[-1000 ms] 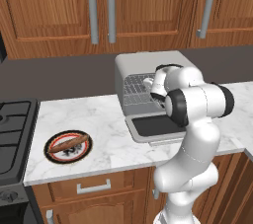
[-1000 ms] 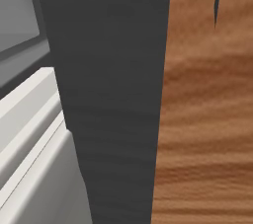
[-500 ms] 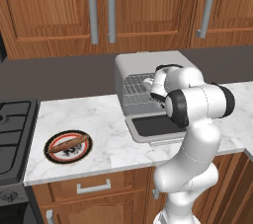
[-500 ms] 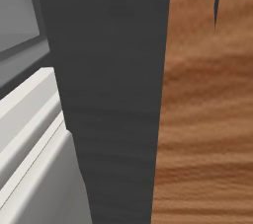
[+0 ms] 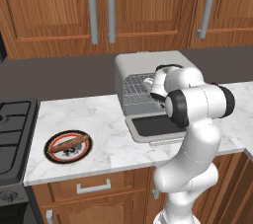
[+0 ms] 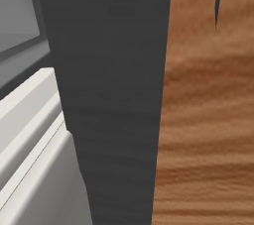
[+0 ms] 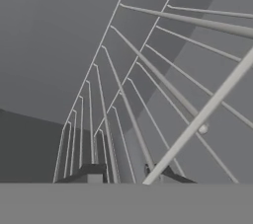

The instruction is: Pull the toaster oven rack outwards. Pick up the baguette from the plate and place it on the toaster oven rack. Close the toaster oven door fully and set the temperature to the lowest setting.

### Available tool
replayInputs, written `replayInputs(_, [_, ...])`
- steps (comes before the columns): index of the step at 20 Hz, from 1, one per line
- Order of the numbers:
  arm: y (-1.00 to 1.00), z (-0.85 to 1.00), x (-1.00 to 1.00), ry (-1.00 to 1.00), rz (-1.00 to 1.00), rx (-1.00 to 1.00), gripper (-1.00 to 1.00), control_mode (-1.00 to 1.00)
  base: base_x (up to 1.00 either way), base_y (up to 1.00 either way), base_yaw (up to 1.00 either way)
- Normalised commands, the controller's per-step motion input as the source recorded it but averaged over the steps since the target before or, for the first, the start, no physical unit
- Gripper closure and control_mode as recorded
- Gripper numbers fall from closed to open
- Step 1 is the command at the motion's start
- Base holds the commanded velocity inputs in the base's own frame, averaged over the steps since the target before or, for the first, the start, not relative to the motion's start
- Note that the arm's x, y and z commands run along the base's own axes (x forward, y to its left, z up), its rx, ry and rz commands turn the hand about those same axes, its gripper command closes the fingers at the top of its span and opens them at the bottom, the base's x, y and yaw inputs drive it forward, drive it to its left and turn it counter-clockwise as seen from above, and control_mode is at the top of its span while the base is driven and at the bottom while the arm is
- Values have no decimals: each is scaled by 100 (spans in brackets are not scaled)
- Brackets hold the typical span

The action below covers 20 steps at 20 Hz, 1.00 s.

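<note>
- Here, gripper (image 7: 126, 174) jaws are closed narrow on the rack (image 7: 148, 85); a front wire sits between them.
- Rack wires fan toward 12 to 2 o'clock.

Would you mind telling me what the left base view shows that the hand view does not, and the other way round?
The left base view alone shows the whole setting: the toaster oven with its door folded down flat, the baguette lying on the plate on the marble counter, the stove and the wooden cabinets. The hand view alone shows the claw shut on the front wire of the rack, its dark fingertips on either side. Both share the toaster oven rack inside the cavity.
</note>
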Motion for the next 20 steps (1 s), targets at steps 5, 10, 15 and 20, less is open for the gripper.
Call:
replayInputs(5, [0, 0, -2, 0, 0, 0, 100, -100, 0, 0, 0])
replayInputs(10, [0, 0, -25, 0, 0, 0, 100, -100, 0, 0, 0])
replayInputs(15, [0, 0, -37, 0, 0, 0, 100, -100, 0, 0, 0])
replayInputs(20, [0, 0, -44, 0, 0, 0, 100, -100, 0, 0, 0])
